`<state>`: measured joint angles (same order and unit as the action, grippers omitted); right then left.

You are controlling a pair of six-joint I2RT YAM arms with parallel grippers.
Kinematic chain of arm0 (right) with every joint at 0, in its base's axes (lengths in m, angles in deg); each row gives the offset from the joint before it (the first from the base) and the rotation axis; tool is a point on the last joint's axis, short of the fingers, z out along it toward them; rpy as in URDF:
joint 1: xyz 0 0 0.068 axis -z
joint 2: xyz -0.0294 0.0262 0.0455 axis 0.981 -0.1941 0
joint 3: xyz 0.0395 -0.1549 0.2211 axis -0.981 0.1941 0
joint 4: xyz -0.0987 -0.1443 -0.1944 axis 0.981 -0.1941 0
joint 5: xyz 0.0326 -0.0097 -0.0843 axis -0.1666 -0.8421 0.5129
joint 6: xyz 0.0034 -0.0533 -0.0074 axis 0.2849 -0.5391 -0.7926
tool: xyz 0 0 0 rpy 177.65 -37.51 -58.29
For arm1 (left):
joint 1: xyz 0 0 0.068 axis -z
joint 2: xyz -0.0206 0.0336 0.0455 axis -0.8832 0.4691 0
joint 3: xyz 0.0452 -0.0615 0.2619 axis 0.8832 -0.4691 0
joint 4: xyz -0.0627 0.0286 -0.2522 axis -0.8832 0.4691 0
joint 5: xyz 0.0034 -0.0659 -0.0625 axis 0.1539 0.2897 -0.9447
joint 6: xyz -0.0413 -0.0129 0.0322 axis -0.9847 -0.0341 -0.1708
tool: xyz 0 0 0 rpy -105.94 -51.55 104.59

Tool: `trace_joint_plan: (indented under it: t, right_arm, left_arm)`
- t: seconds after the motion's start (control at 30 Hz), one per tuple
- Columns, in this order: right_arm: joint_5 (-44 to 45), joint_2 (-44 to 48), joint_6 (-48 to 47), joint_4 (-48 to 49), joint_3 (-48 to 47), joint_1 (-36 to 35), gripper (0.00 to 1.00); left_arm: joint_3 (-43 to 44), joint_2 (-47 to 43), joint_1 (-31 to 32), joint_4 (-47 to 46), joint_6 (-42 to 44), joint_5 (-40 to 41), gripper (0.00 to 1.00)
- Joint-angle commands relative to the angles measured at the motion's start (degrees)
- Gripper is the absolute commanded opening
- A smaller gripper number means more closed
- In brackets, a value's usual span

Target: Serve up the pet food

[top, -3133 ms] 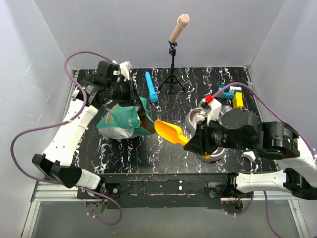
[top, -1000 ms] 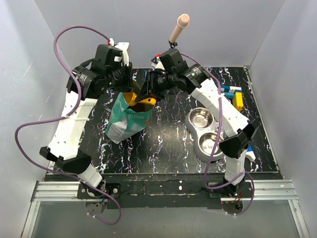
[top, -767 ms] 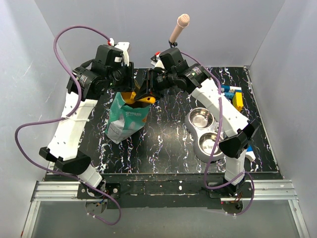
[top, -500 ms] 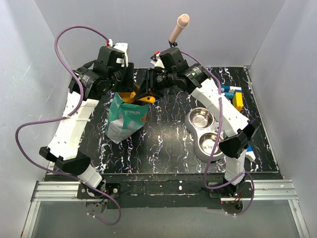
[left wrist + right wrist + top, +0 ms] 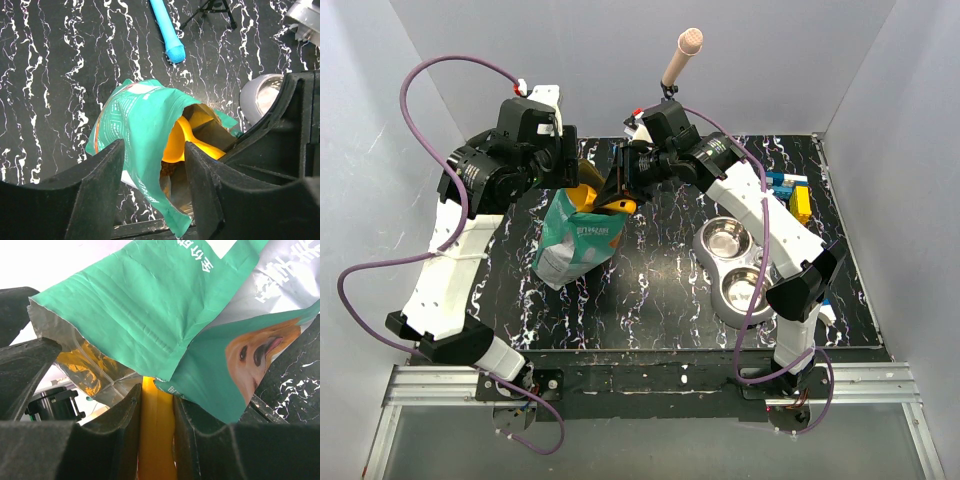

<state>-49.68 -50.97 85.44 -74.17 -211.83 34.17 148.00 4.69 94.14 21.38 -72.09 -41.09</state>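
Note:
The green pet food bag (image 5: 575,245) stands upright at the table's left middle with its mouth open. My right gripper (image 5: 620,183) is shut on the handle of the yellow scoop (image 5: 608,203), whose bowl sits inside the bag's mouth. In the right wrist view the scoop handle (image 5: 156,440) runs between the fingers under the bag's rim (image 5: 150,300). My left gripper (image 5: 155,150) hangs above the bag (image 5: 145,120), its jaws wide apart, with nothing between them. Brown kibble (image 5: 167,170) shows under the scoop (image 5: 187,145). The steel double bowl (image 5: 737,262) lies to the right.
A blue cylinder (image 5: 167,27) lies behind the bag. A small tripod with a pink-tipped rod (image 5: 670,110) stands at the back centre. Coloured toy blocks (image 5: 790,190) sit at the back right, beyond the double bowl.
The right arm has carried the scoop from the table's front into the bag, now upright. In the last half second the left gripper has drawn left, off the rim.

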Motion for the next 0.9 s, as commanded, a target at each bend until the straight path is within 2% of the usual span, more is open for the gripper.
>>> trace_joint_plan:
  t: [0.0,0.13,0.23,0.33,0.43,0.57,0.7,0.87]
  right_arm:
    - [1.0,1.1,-1.6,4.1,-2.1,0.2,0.01]
    - [1.2,1.4,-2.1,3.6,-2.1,0.2,0.01]
    - [2.2,1.9,-4.0,1.8,-1.6,0.0,0.01]
    - [3.9,3.8,-7.3,0.1,0.3,-0.1,0.01]
    - [6.3,5.5,-11.1,-3.4,1.3,-0.4,0.01]
    - [11.1,8.8,-16.3,-8.5,3.9,-0.6,0.01]
    - [16.3,12.5,-19.7,-12.6,7.7,-1.8,0.01]
    - [24.5,12.6,-22.4,-21.0,6.4,-5.1,0.01]
  left_arm:
    - [-1.5,-0.5,0.3,4.4,-0.7,0.3,0.47]
    - [-4.4,-0.6,0.3,2.9,0.3,3.0,0.45]
    - [-4.5,1.1,0.3,1.6,0.6,1.8,0.42]
    - [-4.1,2.8,0.3,1.5,1.0,-0.9,0.18]
    - [-4.8,1.4,0.3,-0.8,1.4,-4.1,0.01]
    - [-6.9,-0.5,0.3,-4.2,0.4,-11.8,0.0]
    - [-12.1,-2.1,0.3,-9.4,-5.0,-24.4,0.0]
    - [-18.1,-3.3,0.5,-15.5,-8.2,-31.6,0.0]
